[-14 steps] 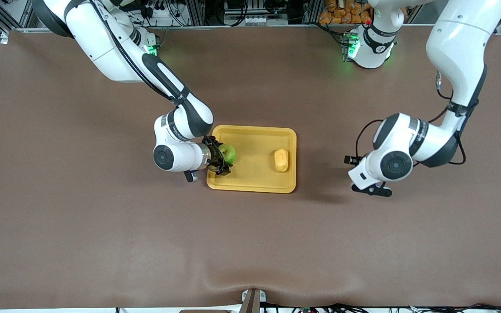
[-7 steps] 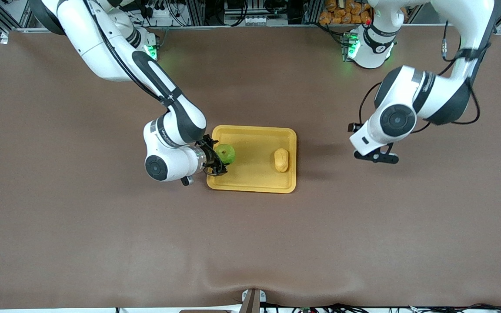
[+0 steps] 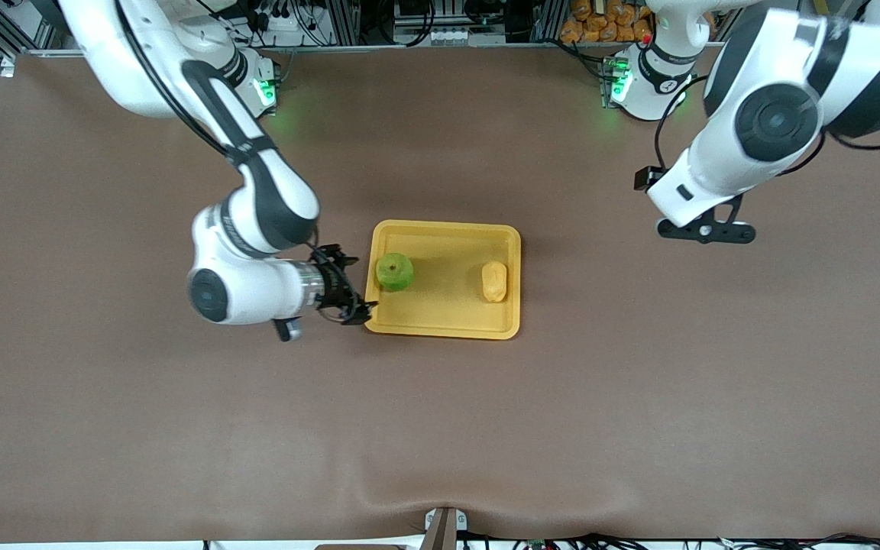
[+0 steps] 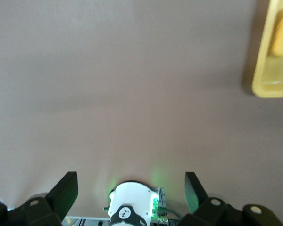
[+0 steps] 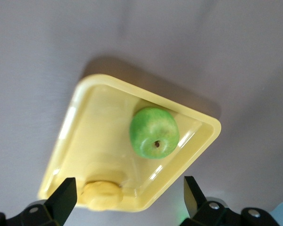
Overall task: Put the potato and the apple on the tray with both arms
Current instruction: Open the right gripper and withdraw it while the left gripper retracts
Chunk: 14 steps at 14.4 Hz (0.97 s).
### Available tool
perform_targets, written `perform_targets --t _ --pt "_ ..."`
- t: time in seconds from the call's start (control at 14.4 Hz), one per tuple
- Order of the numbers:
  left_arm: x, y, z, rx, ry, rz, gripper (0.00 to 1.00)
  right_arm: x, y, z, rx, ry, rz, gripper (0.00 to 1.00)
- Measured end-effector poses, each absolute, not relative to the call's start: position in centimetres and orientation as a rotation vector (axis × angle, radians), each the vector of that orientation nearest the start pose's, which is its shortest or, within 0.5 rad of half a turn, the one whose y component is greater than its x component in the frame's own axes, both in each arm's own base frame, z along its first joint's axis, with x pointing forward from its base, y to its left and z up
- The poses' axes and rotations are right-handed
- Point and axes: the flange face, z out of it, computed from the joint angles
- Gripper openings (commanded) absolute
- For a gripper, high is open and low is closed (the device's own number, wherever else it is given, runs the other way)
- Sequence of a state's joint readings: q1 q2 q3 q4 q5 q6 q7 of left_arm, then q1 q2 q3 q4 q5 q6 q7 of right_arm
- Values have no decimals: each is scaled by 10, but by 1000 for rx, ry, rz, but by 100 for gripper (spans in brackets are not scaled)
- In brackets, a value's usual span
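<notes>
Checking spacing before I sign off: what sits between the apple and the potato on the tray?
Nothing. In the front view only bare tray floor lies between the apple and the potato.

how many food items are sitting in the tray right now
2: the apple at the right arm's end of the tray, the potato at the left arm's end. None looks hidden.

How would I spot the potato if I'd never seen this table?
Find the yellow-orange tray in the middle of the brown table. Two things lie in it; the potato is at the left arm's end, a pale oval lump, unlike the round green apple.
</notes>
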<state>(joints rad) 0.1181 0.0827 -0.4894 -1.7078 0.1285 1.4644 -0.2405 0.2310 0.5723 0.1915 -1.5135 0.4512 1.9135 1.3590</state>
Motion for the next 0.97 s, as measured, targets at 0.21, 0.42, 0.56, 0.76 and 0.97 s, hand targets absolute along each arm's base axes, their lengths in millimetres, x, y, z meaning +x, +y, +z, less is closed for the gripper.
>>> perform_targets --t 0.21,0.42,0.56,0.76,0.97 --pt "530 -166 544 -2957 194 331 100 635 251 364 -2407 1462 660 100" --pt "539 -142 557 -2974 129 296 100 631 231 386 -2432 1445 604 100" --pt "540 -132 569 -2993 96 262 100 622 221 406 -2455 1446 563 100" --pt "541 -115 592 -3073 72 165 100 612 196 435 -2442 1474 510 100" --pt "541 -87 606 -3090 91 116 100 600 182 466 -2480 1431 416 100"
